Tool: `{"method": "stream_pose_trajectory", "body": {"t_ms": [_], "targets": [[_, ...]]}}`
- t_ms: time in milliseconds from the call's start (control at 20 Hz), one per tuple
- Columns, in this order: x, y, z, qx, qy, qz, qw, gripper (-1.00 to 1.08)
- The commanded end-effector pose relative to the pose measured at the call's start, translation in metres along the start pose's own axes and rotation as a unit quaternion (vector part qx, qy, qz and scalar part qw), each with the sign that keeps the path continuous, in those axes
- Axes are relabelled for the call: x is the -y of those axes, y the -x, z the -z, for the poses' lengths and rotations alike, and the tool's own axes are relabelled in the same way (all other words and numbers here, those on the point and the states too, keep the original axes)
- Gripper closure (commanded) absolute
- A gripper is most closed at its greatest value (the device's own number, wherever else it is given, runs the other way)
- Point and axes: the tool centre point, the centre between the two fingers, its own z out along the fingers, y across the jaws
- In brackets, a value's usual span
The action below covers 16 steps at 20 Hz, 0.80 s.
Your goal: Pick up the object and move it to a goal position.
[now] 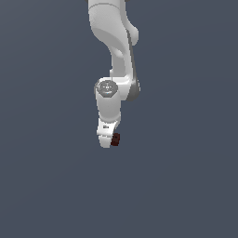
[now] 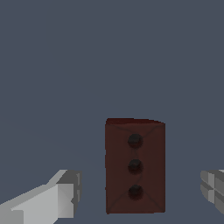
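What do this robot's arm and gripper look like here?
The arm is glossy white with rounded links, a grey seam along one side and a grey round joint cap. The gripper is white; its fingers are blocky, white-grey. No cables visible.

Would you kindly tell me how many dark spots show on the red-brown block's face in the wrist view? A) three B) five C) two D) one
A: the block shows three dark spots in one line down its face, between the open claw's fingers.

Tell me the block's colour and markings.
Dark red-brown block with three dark spots in a row; clearest in the wrist view.
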Motion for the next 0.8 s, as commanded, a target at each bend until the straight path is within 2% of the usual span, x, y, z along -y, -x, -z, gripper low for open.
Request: {"method": "stream_pose_trajectory", "body": {"t_ms": [0,750], "targets": [[0.000,0.000,0.000,0.000,0.000,0.000,1.0000,-0.92],[0.001,0.000,-0.048,0.000,0.000,0.003,1.0000,-0.92]]}}
